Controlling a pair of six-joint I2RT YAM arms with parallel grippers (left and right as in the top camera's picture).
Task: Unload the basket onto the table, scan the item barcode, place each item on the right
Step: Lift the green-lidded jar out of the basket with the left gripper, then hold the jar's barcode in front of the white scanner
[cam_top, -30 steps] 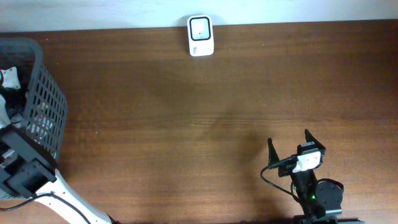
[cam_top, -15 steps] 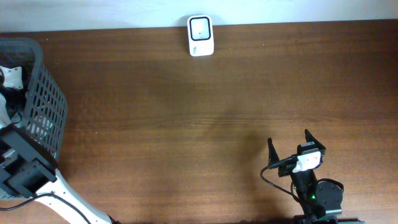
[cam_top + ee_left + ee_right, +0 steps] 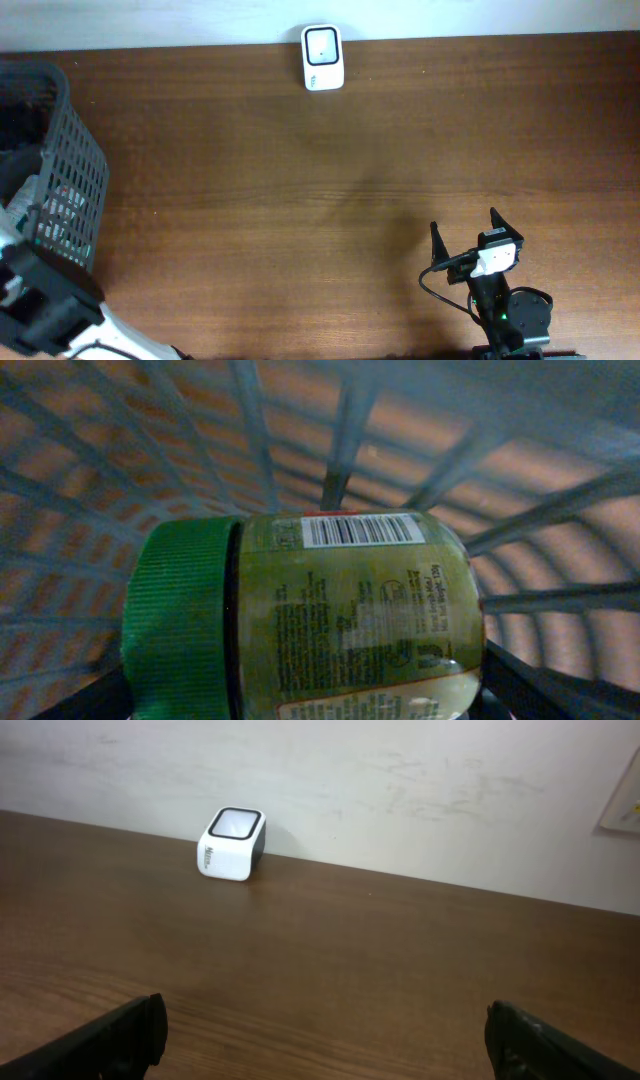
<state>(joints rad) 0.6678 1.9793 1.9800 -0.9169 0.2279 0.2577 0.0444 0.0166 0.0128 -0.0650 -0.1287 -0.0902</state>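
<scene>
In the left wrist view a jar [image 3: 340, 610] of pale green contents with a green ribbed lid [image 3: 180, 620] lies sideways, filling the frame. Its white barcode [image 3: 360, 530] faces up. My left gripper [image 3: 310, 700] is shut on the jar, one dark finger at the lid end and one at the base end, inside the grey mesh basket [image 3: 350, 420]. From overhead, the basket [image 3: 60, 150] stands at the table's left edge and the jar is hidden. The white scanner [image 3: 322, 57] sits at the far edge. My right gripper [image 3: 465, 235] rests open near the front right, holding nothing.
The right wrist view has the scanner [image 3: 231, 844] against the pale wall, with bare brown tabletop [image 3: 330, 960] between it and my open right gripper [image 3: 325, 1035]. The left arm's black link [image 3: 45, 300] lies in front of the basket at the bottom left.
My left gripper's jaws have come in onto the jar. From overhead the left arm has shifted toward the front edge, and its white wrist part at the basket's top left no longer shows. The right arm has not moved.
</scene>
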